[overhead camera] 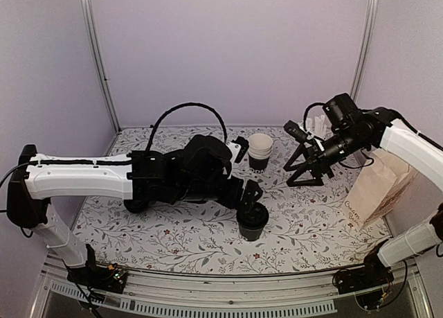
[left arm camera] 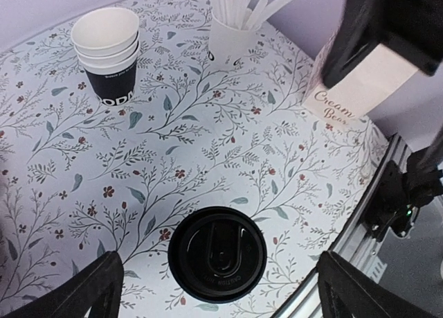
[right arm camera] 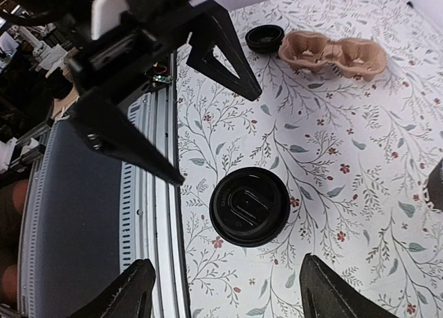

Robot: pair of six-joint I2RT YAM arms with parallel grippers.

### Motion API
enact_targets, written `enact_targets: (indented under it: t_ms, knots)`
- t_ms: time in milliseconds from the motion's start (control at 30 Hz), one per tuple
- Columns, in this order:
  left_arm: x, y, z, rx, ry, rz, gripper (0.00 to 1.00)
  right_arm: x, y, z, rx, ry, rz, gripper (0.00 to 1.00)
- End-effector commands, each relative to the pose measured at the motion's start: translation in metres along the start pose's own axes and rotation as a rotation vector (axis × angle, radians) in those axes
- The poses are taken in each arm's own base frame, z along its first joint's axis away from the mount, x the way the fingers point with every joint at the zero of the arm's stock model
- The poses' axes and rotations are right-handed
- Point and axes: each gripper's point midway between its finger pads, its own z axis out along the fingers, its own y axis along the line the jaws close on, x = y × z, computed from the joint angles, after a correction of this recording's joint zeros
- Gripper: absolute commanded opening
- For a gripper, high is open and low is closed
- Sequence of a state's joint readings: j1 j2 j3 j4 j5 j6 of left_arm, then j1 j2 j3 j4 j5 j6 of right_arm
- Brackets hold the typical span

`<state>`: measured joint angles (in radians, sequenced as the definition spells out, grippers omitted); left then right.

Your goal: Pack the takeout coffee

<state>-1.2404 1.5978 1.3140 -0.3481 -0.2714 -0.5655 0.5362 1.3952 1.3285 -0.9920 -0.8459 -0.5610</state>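
My left claw (left arm camera: 221, 257) was spread wide, with nothing gripped. Its two fingers (left arm camera: 83, 290) stood on either side of the takeout coffee (left arm camera: 217, 254), and from the left wrist view I saw a gap between each finger and the black lid, so the cup was not touched. The coffee stood upright on the flowered surface (overhead camera: 173, 235), near the front edge and a little right of the middle, with its lid on.

My right claw (overhead camera: 304, 170) was also spread and held nothing. It hung above the surface, well apart from the coffee, to the right and farther back, and it pointed down toward the cup. In its wrist view the lid was visible between and beyond its own fingers (right arm camera: 131, 294).

Behind the coffee was a stack of lidless cups (overhead camera: 260, 150), and at the back right a white cup with pale sticks (left arm camera: 232, 27). A brown paper bag (overhead camera: 377, 186) stood at the right side of the surface. From the right wrist I saw a pulp cup carrier (right arm camera: 332, 51) lying on the surface, with a loose black lid (right arm camera: 265, 37) just beside its end. I could not tell whether these two touched.
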Motion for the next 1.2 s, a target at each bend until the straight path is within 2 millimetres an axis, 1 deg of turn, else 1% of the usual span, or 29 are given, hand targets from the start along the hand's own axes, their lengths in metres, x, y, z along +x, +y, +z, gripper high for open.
enact_targets:
  t_ms: [0,33,67,133,200,300,367,400,433,533,633,733,833,900,1033,1100,1167]
  knots:
    - [0.022,0.014,0.007,-0.095,0.095,0.141,1.00,0.011,0.000,-0.025,0.138,-0.079,-0.091,0.75]
    - [0.022,0.009,0.007,-0.074,0.101,0.158,0.99,0.014,0.003,-0.031,0.172,-0.097,-0.116,0.75]
    - [0.023,0.005,0.008,-0.058,0.110,0.178,0.98,0.018,0.001,-0.035,0.205,-0.108,-0.132,0.76]
    - [0.026,-0.004,0.011,-0.022,0.136,0.232,0.97,0.029,-0.005,-0.038,0.261,-0.124,-0.156,0.76]
    - [0.030,-0.010,0.015,-0.007,0.171,0.294,0.96,0.040,-0.012,-0.038,0.290,-0.141,-0.161,0.78]
    - [0.040,-0.008,0.025,-0.042,0.226,0.374,0.97,0.054,-0.016,-0.036,0.259,-0.190,-0.134,0.79]
    - [0.049,-0.006,0.033,-0.059,0.270,0.416,0.98,0.064,-0.016,-0.035,0.233,-0.229,-0.114,0.84]
    - [0.055,-0.004,0.037,-0.074,0.295,0.433,0.98,0.069,-0.014,-0.034,0.226,-0.233,-0.114,0.87]
    - [0.058,-0.001,0.040,-0.093,0.316,0.444,0.99,0.071,-0.011,-0.034,0.224,-0.231,-0.133,0.88]
    - [0.069,0.011,0.048,-0.153,0.365,0.469,0.99,0.068,-0.011,-0.038,0.247,-0.237,-0.168,0.90]
    - [0.078,0.011,0.055,-0.156,0.396,0.464,0.99,0.073,-0.015,-0.035,0.250,-0.219,-0.152,0.90]
    - [0.083,0.010,0.059,-0.149,0.415,0.444,0.98,0.077,-0.016,-0.032,0.233,-0.208,-0.143,0.90]
    - [0.088,0.013,0.062,-0.156,0.431,0.432,0.94,0.079,-0.020,-0.030,0.234,-0.198,-0.141,0.90]
    - [0.089,0.017,0.062,-0.160,0.440,0.421,0.89,0.081,-0.022,-0.029,0.234,-0.189,-0.131,0.90]
    - [0.085,0.021,0.060,-0.164,0.432,0.391,0.81,0.082,-0.022,-0.029,0.243,-0.185,-0.136,0.90]
    - [0.079,0.018,0.058,-0.147,0.414,0.373,0.77,0.083,-0.023,-0.029,0.247,-0.181,-0.134,0.90]
    - [0.071,0.017,0.057,-0.137,0.392,0.358,0.75,0.084,-0.025,-0.028,0.248,-0.175,-0.129,0.90]
